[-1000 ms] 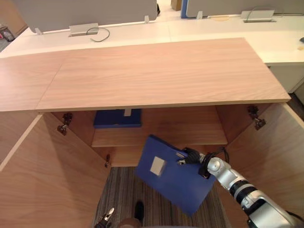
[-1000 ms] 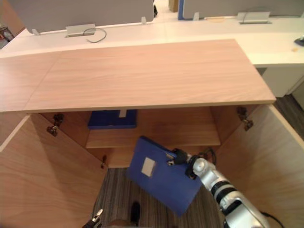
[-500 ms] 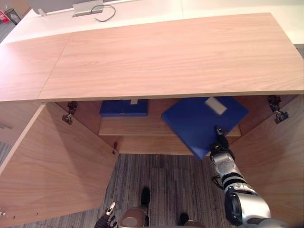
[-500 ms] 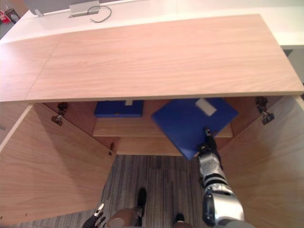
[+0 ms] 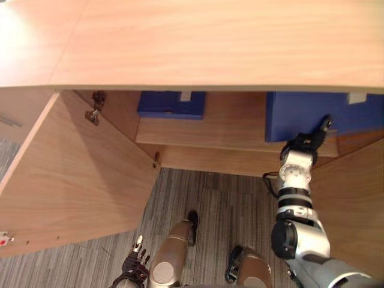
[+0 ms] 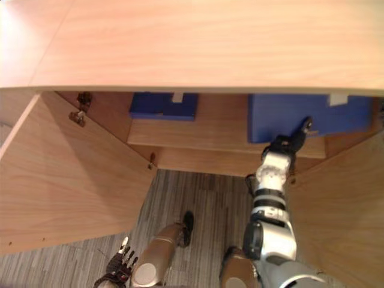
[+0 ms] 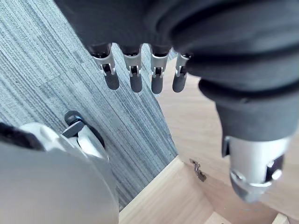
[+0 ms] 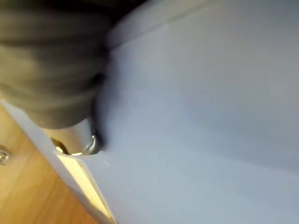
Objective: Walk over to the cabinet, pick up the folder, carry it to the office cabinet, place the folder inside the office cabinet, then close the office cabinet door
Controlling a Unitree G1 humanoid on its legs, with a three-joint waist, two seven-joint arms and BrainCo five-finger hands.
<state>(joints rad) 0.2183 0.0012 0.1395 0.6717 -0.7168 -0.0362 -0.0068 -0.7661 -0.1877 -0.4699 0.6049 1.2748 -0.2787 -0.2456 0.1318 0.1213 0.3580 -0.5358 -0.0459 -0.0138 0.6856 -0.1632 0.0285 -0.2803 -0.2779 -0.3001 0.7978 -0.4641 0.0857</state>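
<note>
The office cabinet (image 5: 210, 42) stands with both doors open, the left door (image 5: 72, 174) and the right door (image 5: 354, 198) swung wide. One blue folder lies on its one inner shelf (image 5: 228, 129). The carried folder (image 5: 300, 114) is held at the right. The right hand (image 5: 307, 143) has its fingers curled on that folder's front edge. The other blue folder (image 5: 171, 103) sits at the back left, well apart. The left hand (image 5: 137, 261) hangs low over the striped carpet (image 5: 210, 210), fingers straight and empty.

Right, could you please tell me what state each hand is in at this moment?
Left hand: open, holding nothing.
Right hand: at the front edge of the blue folder, gripping it.
</note>
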